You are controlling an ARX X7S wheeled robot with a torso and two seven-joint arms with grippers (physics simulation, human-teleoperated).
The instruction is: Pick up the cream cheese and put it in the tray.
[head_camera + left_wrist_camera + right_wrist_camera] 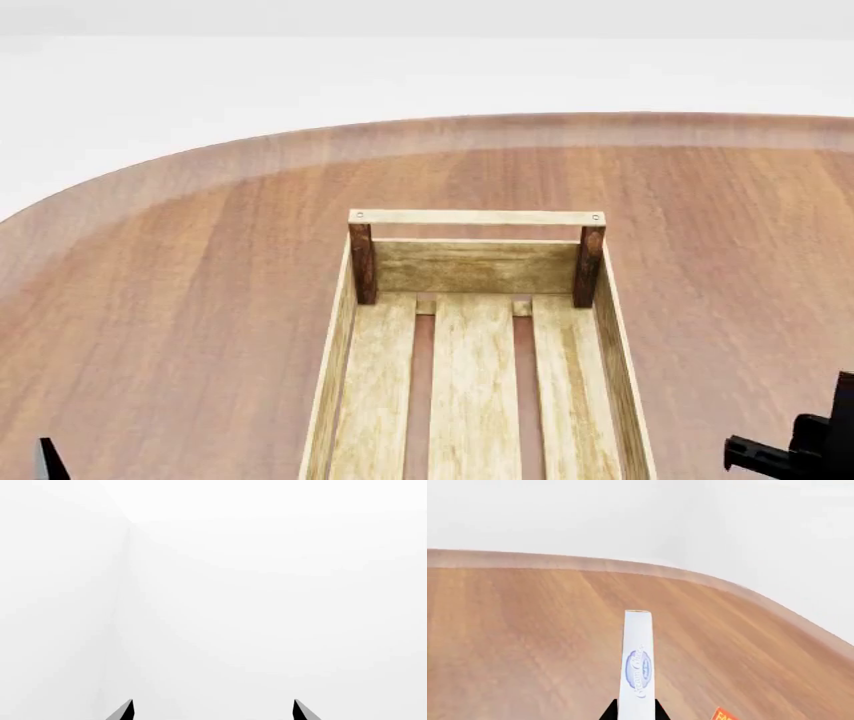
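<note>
1. Pale wood shows bare all along the tray (pixel 474 390): its slatted bottom holds nothing in the head view, so the placing is not done.
2. Picking up looks done. In the right wrist view the cream cheese (pixel 638 665), a thin white box with a blue oval logo, stands edge-on between the dark fingers of the right gripper (pixel 636 711), which are clamped on its two flat faces. It appears to be held above the wooden table (pixel 514 645), though how high I cannot tell.
3. In the head view only part of the right arm's dark body shows at the near right edge, to the right of the tray; the box itself is out of that view.
4. An orange corner of another package (pixel 722 714) lies on the table near the held box; too little shows to name it.
5. The left gripper (pixel 213 711) has its two fingertips wide apart with nothing between them, facing blank white background.
6. What remains, as I judge it: carry the box leftward over the tray's right wall, lower it onto the slats, and release.
</note>
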